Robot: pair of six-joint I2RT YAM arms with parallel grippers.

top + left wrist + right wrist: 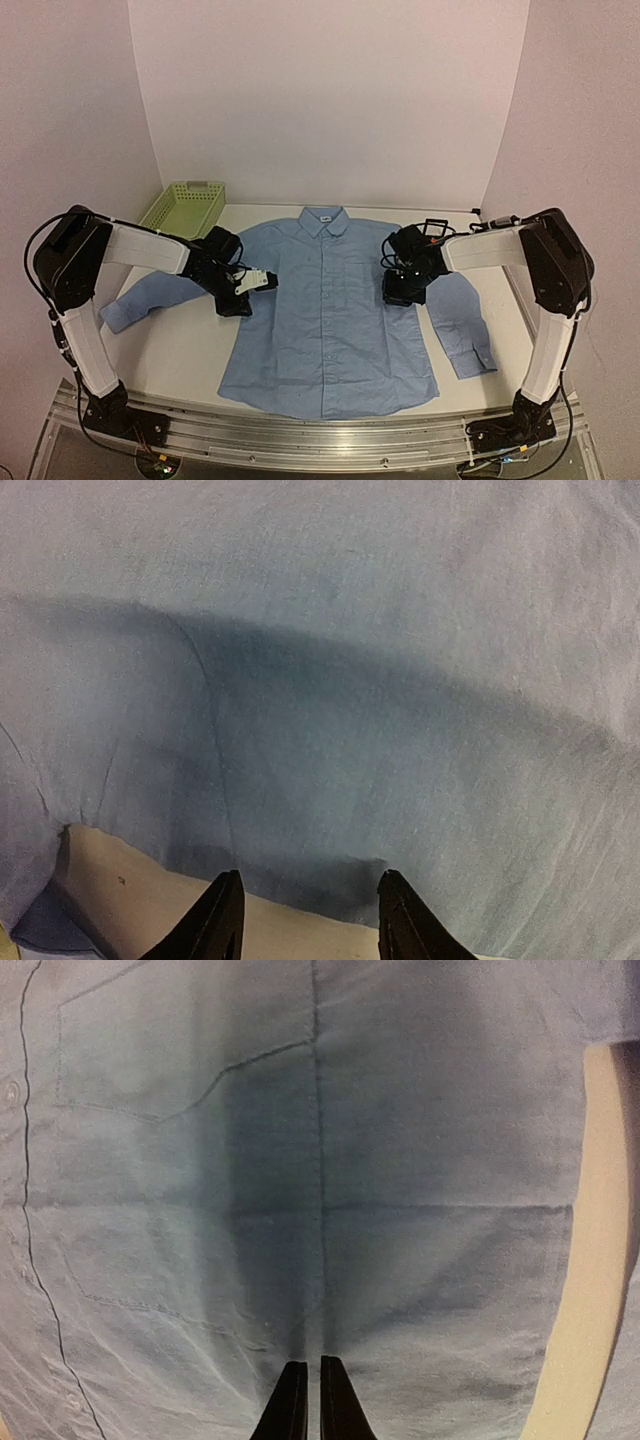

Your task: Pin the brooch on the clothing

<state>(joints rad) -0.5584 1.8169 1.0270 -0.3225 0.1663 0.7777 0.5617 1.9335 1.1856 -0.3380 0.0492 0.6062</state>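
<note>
A: What takes up most of the scene?
B: The pale desk. The light blue shirt lies flat on it, front up, collar far, sleeves spread left and right. The right arm covers the top of the right sleeve.
A: And at the far left?
B: A green basket, beside the left sleeve.
A: The arms?
B: The left fingers stand released over the shirt's left edge, grasping nothing. The right fingers, near the chest pocket, are clenched almost tip to tip. I cannot tell whether anything is pinched between them.
A: The brooch?
B: I cannot make it out in any view.
</note>
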